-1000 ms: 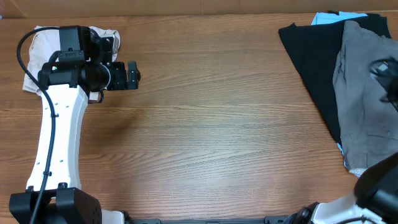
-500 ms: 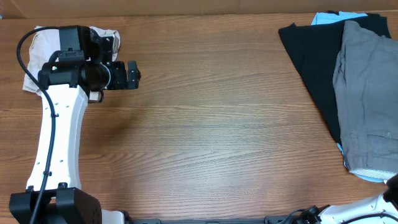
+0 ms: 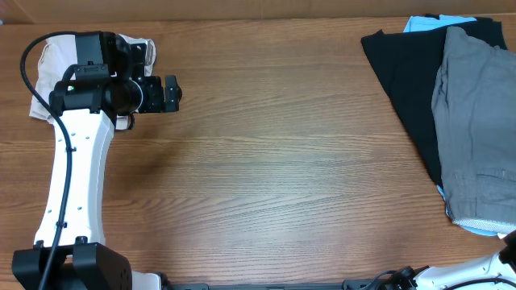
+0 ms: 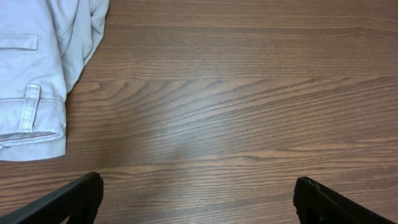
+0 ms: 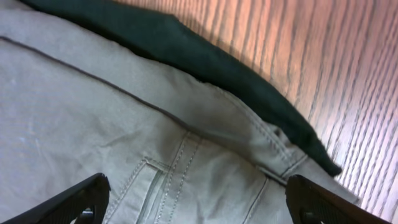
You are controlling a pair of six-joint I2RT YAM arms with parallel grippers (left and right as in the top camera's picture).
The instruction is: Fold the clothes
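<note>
Grey shorts [image 3: 476, 121] lie on a black garment [image 3: 401, 72]. Left claw [image 4: 198, 196] apart over the surface [image 4: 249, 93]; right claw [image 5: 198, 199] apart above them.

Even bright light, soft shadows, sharp focus.

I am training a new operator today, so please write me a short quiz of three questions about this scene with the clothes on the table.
1. True or false: the grey shorts lie partly on the black garment.
2. In the left wrist view, what shows between the fingertips of the left gripper? A. bare wood of the table. B. beige cloth. C. black cloth.
3. Fill in: the jaws of the left gripper and of the right gripper both stand ____.
Key: 1 true; 2 A; 3 open.
</note>
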